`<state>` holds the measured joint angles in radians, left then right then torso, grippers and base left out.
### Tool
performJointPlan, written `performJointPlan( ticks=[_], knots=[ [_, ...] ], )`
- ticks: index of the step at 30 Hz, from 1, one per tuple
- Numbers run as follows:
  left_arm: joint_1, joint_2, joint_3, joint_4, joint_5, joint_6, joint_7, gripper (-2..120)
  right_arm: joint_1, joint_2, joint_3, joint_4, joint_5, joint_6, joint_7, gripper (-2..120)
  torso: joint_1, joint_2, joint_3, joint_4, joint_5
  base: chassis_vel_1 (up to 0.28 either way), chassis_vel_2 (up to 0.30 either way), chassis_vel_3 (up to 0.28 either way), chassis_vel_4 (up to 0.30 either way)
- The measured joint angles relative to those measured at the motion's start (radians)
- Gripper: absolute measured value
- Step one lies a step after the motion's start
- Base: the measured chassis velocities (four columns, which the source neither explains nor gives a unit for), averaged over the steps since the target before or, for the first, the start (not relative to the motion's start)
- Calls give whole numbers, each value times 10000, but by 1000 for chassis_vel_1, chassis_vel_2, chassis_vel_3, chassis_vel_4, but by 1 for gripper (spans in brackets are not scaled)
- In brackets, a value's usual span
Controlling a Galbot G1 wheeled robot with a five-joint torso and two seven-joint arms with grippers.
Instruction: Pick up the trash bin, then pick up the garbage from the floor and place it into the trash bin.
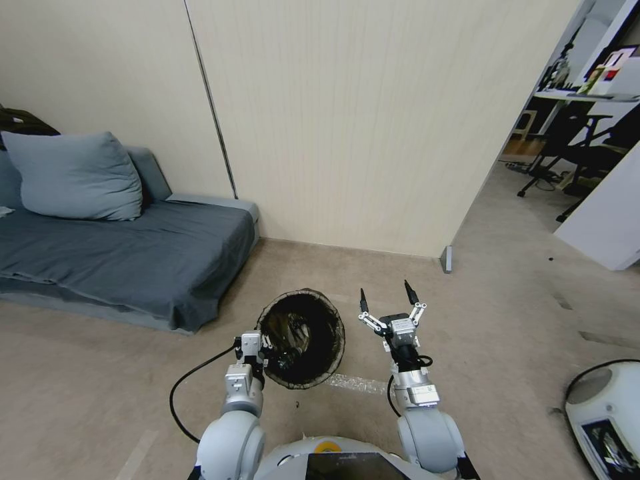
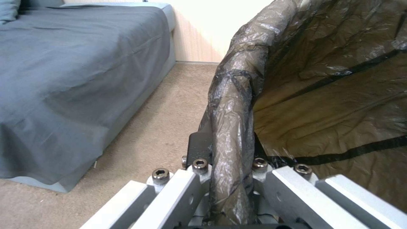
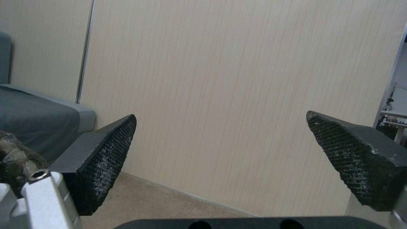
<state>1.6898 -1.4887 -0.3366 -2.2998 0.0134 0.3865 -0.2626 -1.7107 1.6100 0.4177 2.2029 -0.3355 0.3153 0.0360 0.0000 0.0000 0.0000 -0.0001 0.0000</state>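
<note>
the trash bin (image 1: 301, 337) is a small round container lined with a dark brown-black plastic bag (image 2: 322, 95); the bag is crinkled, semi-transparent, and folded over the rim. in the head view the bin's mouth is tipped toward the camera, so the dark interior is visible. whether the bin's base touches the floor cannot be told. the bin is in front of the beige panelled wall (image 1: 373, 120), a little out from its base, over tan carpet (image 1: 100, 373).

the left gripper (image 1: 270, 357) is at the near-left part of the bin's rim. in the left wrist view its fingers (image 2: 199, 143) are closed down on the bag-covered rim, one on the outside and the other inside the bin, with the rolled edge of the liner pinched between them.

the right gripper (image 1: 385, 297) is raised just beside the bin, on the side away from the sofa, fingertips pointing toward the wall. its jaws stand wide apart. in the right wrist view the two dark textured pads (image 3: 106, 159) face each other with bare wall between them; nothing is held or touched.

a grey-covered sofa (image 1: 127, 253) with a grey cushion (image 1: 70, 177) stands against the wall, off to the bin's other side. a strip of clear tape (image 1: 357, 383) lies on the carpet just below the bin.
</note>
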Motion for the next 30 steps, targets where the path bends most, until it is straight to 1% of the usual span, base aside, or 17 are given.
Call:
performJointPlan(
  ticks=[11,18,23,30],
  knots=[
    [-58,-11,48,109,-61,5,-113,1,-174,-15,39,-260,107,262,49,100,0,0,0,0,-1,0,0,0,0],
    [-37,-16,56,139,-62,-13,-168,1,-85,-24,34,-302,328,143,9,100,0,0,0,0,0,0,0,0,0],
    [-27,-35,77,155,-104,-13,-185,1,-80,-25,17,-310,578,204,-208,100,0,0,0,0,0,51,52,54,55],
    [63,-47,89,136,-166,-2,-189,1,-29,-23,-40,-495,536,448,-179,100,0,0,0,0,0,74,65,72,73]
  ],
)
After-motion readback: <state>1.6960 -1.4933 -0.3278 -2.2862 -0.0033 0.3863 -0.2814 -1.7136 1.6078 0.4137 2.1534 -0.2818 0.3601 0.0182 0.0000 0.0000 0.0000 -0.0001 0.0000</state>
